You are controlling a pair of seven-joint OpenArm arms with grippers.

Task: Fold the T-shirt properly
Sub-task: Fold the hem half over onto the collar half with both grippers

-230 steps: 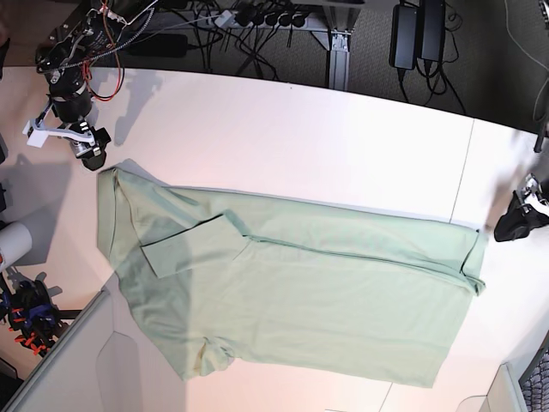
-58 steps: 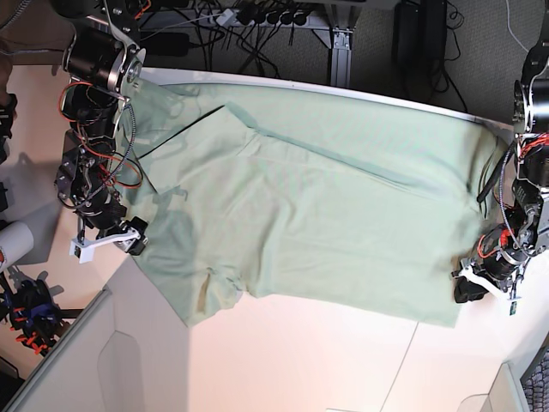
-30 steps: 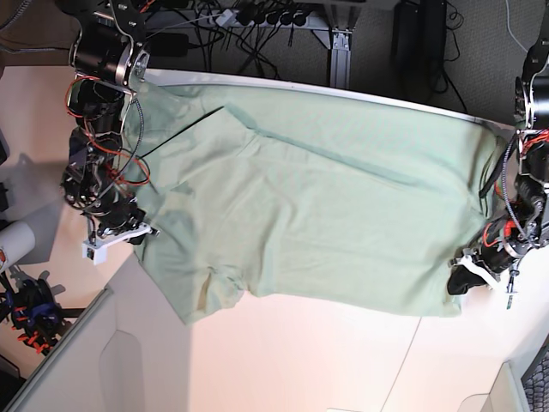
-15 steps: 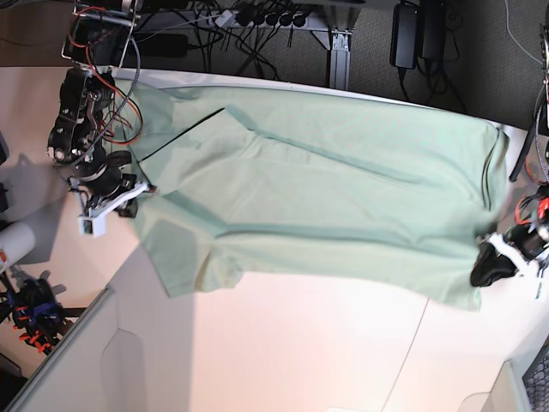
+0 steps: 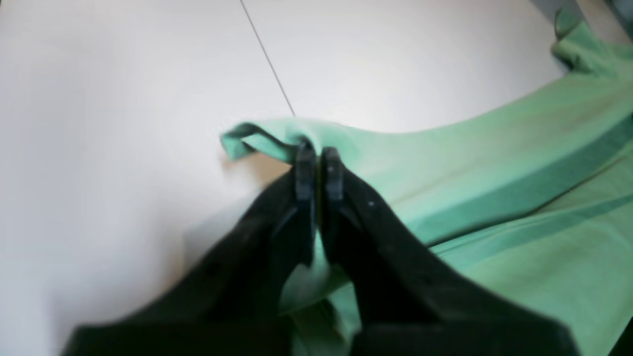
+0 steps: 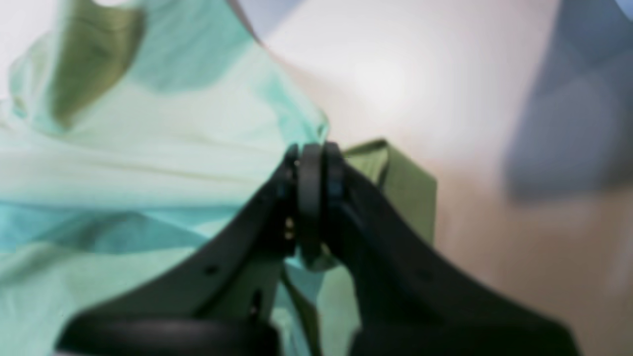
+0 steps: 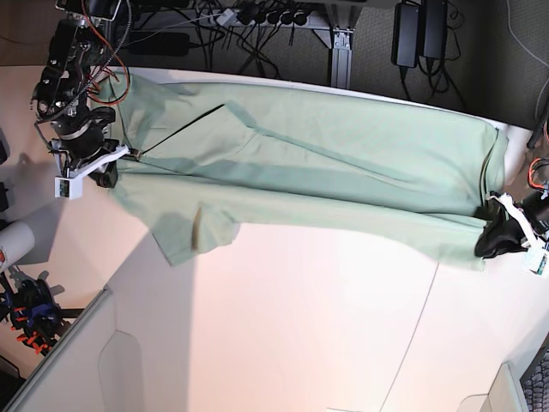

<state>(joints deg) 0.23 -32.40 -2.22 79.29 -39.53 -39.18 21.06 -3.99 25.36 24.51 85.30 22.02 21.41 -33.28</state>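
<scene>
The pale mint-green T-shirt [image 7: 326, 184] lies stretched across the far half of the white table, with a shaded crease running along its length. One short sleeve [image 7: 193, 232] sticks out toward the near side. At the left of the base view my right gripper [image 7: 110, 167] is shut on the shirt's edge; the right wrist view shows its fingers [image 6: 310, 163] pinching a fabric fold [image 6: 395, 183]. At the right, my left gripper [image 7: 491, 245] is shut on the opposite corner, and in the left wrist view its closed tips [image 5: 316, 158] clamp a curled hem [image 5: 257, 138].
The white table [image 7: 283, 335] has a thin seam [image 7: 420, 318] on its right half. Cables and power bricks [image 7: 412, 34] hang behind the far edge. A white roll [image 7: 13, 245] and orange-black clamps [image 7: 30, 318] sit off the left side.
Both grippers have moved toward the far side, pulling the shirt's near edge with them. The cloth is now drawn tauter lengthwise and the lengthwise crease has deepened.
</scene>
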